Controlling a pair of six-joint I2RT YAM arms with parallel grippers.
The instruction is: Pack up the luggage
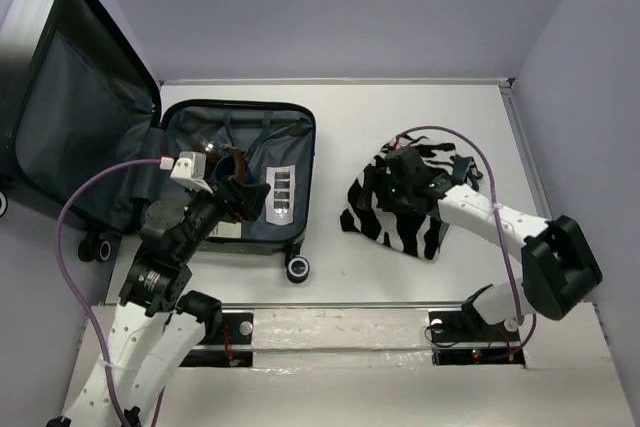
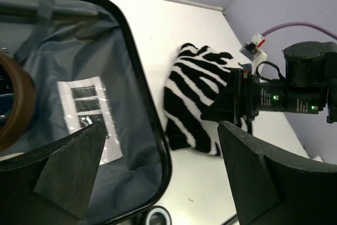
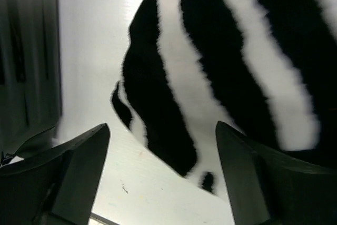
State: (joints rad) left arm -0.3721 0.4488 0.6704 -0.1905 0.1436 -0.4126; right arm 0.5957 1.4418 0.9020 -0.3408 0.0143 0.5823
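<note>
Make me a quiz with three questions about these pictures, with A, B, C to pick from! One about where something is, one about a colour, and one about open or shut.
1. Where is the stripy cloth compared to the luggage?
A. inside it
B. on the table, to its right
C. underneath it

2. What colours are the cloth's stripes?
A. black and white
B. red and yellow
C. green and blue

3. How is the luggage?
A. zipped shut
B. lying upside down
C. open, with its lid tipped back

Answers:
1 B, the cloth lies on the white table beside the case, not in it.
2 A, the top view shows zebra stripes.
3 C, you can see right into its grey lining.
</note>
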